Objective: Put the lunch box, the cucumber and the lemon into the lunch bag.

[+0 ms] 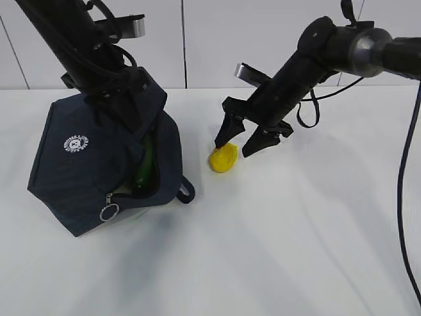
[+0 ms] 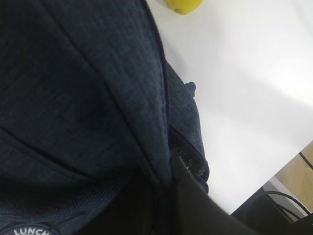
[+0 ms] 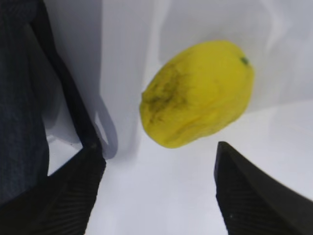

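cucumber [image 1: 143, 172] in lunch bag [image 1: 79, 164], lemon [image 1: 224, 158] on table w/ right fingers [image 1: 225, 133] spread above

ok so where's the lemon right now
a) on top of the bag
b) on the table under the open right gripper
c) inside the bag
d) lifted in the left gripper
b: the lemon lies on the white table beside the bag, and the right gripper hangs just above it with its jaws spread, not yet closed on it.

navy lunch bag [image 1: 72, 164], yellow lemon [image 1: 224, 158] — green cucumber [image 1: 145, 168]
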`<action>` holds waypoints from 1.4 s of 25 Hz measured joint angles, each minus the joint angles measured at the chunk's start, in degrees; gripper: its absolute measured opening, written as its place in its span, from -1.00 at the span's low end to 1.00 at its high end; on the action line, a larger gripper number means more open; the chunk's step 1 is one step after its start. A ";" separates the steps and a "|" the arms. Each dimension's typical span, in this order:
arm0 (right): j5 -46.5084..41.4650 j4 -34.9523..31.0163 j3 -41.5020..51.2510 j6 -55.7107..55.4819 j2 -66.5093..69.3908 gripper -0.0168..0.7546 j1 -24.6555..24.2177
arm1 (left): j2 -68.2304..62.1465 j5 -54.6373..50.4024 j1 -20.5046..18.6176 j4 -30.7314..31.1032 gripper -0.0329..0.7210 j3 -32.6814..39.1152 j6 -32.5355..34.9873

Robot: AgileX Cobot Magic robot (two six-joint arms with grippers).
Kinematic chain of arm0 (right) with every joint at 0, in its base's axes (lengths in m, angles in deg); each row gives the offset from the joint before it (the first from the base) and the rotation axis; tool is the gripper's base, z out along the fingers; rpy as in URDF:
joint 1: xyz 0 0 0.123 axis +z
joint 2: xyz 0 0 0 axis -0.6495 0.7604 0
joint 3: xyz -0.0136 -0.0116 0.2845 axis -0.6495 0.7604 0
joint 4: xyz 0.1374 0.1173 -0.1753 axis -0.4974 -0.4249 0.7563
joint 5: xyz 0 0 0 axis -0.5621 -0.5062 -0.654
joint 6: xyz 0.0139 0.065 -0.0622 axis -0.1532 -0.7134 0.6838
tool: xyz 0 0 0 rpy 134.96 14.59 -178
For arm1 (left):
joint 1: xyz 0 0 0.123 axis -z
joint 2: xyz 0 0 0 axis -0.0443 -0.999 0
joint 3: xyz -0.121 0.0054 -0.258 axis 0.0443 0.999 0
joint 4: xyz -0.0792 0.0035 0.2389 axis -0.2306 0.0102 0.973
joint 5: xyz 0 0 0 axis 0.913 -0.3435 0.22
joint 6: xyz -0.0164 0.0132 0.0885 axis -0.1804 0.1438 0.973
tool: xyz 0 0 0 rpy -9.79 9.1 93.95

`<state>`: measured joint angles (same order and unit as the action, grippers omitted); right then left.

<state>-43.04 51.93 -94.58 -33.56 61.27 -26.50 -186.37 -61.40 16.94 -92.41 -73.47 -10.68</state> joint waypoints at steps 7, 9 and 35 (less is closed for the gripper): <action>0.00 3.59 0.00 -3.94 0.00 0.48 2.95 | 0.00 0.00 0.00 0.00 -0.86 0.00 0.04; 0.66 3.67 0.00 -4.62 0.00 0.48 3.19 | 0.00 0.00 0.00 0.00 -0.86 0.00 0.13; 8.32 7.98 0.00 -8.94 0.00 0.48 3.30 | 0.00 0.00 0.00 -0.10 -0.86 0.00 0.83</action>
<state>-34.72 59.91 -94.58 -42.49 61.27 -23.20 -186.37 -61.40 16.94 -92.52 -73.47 -9.85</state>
